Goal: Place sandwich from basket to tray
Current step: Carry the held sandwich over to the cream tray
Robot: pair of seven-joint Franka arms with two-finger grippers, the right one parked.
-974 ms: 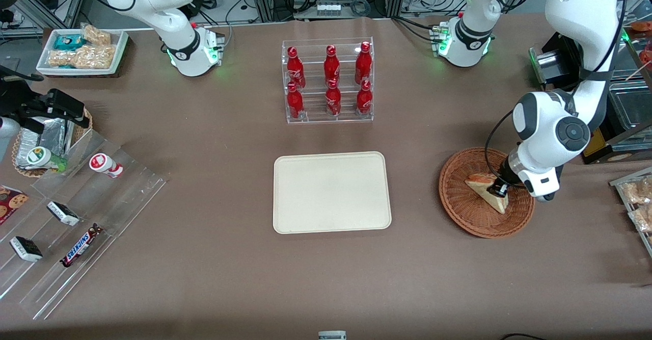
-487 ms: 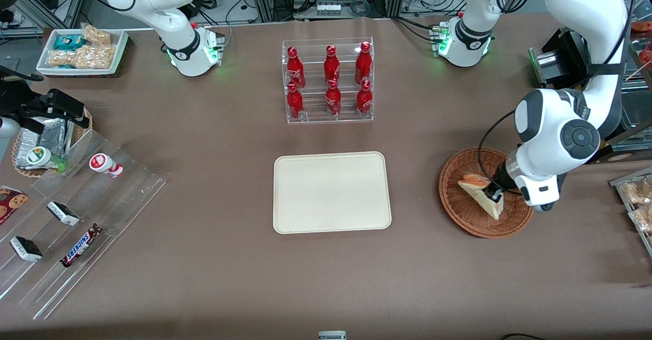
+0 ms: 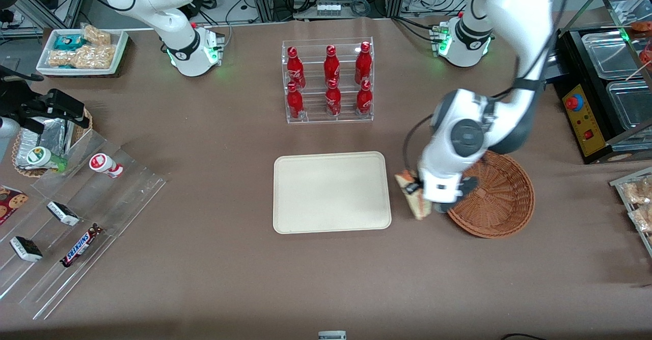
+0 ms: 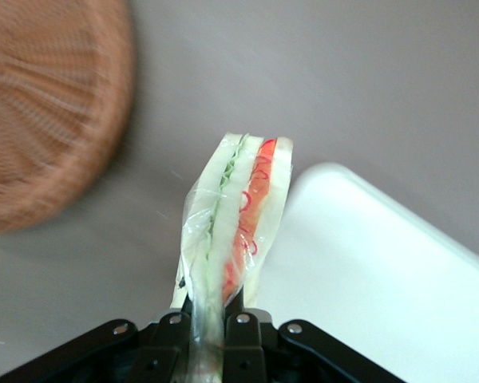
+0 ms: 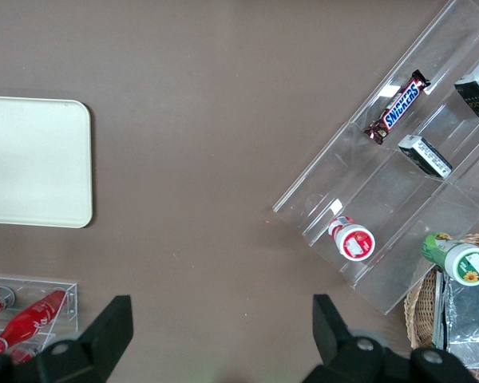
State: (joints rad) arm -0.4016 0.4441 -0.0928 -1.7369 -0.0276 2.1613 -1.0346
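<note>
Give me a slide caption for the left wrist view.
Gripper shut on the wrapped sandwich, carried above bare table between the basket and the tray.

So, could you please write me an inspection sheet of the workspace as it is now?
Surface: brown table, flat, no spills seen.
Job's things: sandwich held in the air between basket and tray; the basket holds nothing, the tray is bare.
Clutter: bottle rack farther from the camera than the tray; snack rack, foil basket and snack bin toward the parked arm's end.
Grippers: gripper shut on the sandwich, over the gap beside the tray's edge.
Cables: black cable looped along the working arm's wrist.
Surroundings: control box and clear bins toward the working arm's end.
</note>
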